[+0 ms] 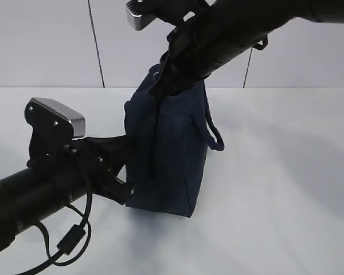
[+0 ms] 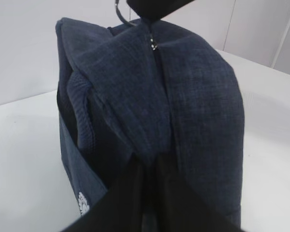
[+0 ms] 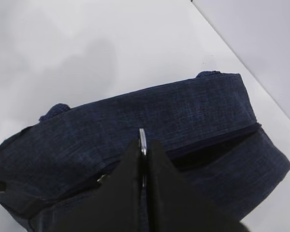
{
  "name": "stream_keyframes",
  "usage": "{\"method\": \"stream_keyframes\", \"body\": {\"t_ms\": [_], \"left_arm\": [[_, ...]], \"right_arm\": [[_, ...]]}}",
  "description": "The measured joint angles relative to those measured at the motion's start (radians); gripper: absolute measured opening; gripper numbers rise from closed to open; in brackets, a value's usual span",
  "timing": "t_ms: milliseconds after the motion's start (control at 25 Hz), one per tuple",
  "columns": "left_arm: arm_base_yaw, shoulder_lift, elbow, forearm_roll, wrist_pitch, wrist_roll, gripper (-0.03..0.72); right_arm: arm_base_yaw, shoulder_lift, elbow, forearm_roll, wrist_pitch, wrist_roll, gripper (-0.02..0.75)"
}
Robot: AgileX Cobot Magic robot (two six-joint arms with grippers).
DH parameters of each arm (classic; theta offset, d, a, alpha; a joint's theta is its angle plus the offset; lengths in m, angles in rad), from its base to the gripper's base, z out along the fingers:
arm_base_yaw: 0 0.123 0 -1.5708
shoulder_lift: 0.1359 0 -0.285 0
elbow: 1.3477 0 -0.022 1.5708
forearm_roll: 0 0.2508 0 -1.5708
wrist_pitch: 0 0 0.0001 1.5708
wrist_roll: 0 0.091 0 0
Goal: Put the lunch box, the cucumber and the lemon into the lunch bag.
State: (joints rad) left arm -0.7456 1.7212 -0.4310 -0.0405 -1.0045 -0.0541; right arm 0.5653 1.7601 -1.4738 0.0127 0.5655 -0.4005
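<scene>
The navy lunch bag stands upright in the middle of the table. My left gripper is shut on the fabric of its near end, low on the zipper seam, as the left wrist view shows. My right gripper is at the bag's top, shut on the silver ring pull. The ring also shows in the left wrist view. The zipper gapes dark to the right of the right gripper. The lunch box, cucumber and lemon are out of view.
A loop strap handle hangs on the bag's right side, another on the other side. The bag stands on a white table with a pale wall behind it. My left arm's cable hangs low at the front left.
</scene>
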Motion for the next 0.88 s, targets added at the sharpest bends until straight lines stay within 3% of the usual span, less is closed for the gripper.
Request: {"method": "stream_keyframes", "body": {"t_ms": [200, 440, 640, 880], "left_arm": [[0.0, 0.0, 0.027, 0.0, -0.03, -0.01, 0.01], [0.0, 0.0, 0.032, 0.005, -0.035, -0.015, 0.01], [0.0, 0.0, 0.034, 0.007, -0.037, -0.017, 0.01], [0.0, 0.0, 0.034, 0.009, -0.037, -0.02, 0.01]], "right_arm": [[-0.005, 0.002, 0.0, 0.133, 0.004, -0.09, 0.02], [-0.013, -0.019, 0.0, 0.39, 0.097, -0.329, 0.02], [-0.013, -0.061, 0.0, 0.411, 0.224, -0.361, 0.02], [-0.013, -0.063, 0.0, 0.367, 0.237, -0.363, 0.02]]}}
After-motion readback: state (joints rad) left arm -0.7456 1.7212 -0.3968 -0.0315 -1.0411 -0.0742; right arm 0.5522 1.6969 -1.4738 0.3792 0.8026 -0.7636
